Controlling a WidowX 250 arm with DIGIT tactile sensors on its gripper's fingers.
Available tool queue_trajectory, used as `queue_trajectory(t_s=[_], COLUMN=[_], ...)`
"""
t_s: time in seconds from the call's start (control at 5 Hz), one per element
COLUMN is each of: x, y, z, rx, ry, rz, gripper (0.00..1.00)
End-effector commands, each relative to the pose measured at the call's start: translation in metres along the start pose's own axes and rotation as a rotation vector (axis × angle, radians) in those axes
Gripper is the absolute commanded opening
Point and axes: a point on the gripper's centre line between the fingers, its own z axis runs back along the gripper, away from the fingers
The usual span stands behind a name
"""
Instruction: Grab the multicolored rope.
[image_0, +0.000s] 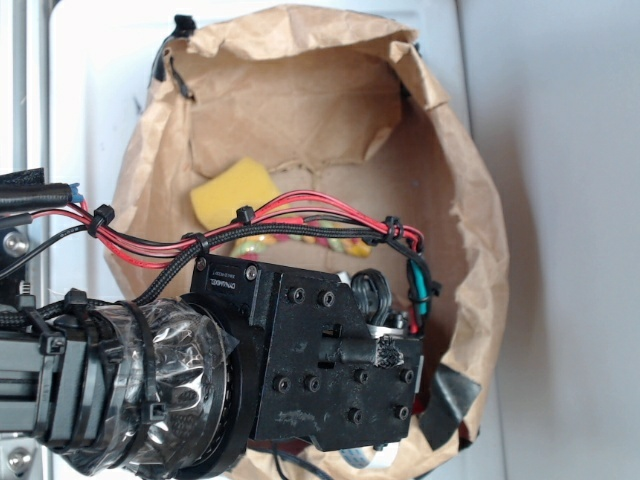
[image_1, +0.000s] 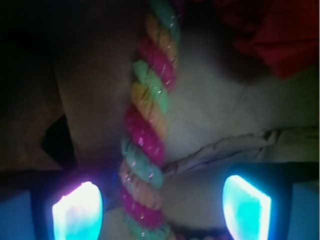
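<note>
The multicolored rope (image_1: 150, 115), twisted from pink, yellow and pale green strands, runs from the top to the bottom of the wrist view on the brown paper floor. My gripper (image_1: 162, 205) is open and straddles it. The rope passes between the two lit fingertips (image_1: 77, 212), nearer the left one, and touches neither. In the exterior view only a short stretch of the rope (image_0: 275, 245) shows behind the red and black wires. The black wrist block (image_0: 335, 350) hides the fingers there.
A crumpled brown paper bag (image_0: 470, 240) walls in the work area. A yellow sponge (image_0: 233, 192) lies at the back of it. A red cloth (image_1: 270, 30) sits at the upper right of the wrist view, close to the rope's far end.
</note>
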Motion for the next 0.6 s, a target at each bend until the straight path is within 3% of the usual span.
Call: queue_trajectory(t_s=[0.0,0.2,0.4], x=[0.056,0.074,0.076], y=[-0.026,-0.054,-0.06], z=[-0.021,-0.021,-0.018], rx=[0.075,0.089,0.093], ry=[-0.057,-0.072,-0.076], rz=[-0.049,-0.056,-0.038], gripper=[1.0,1.0,0.94])
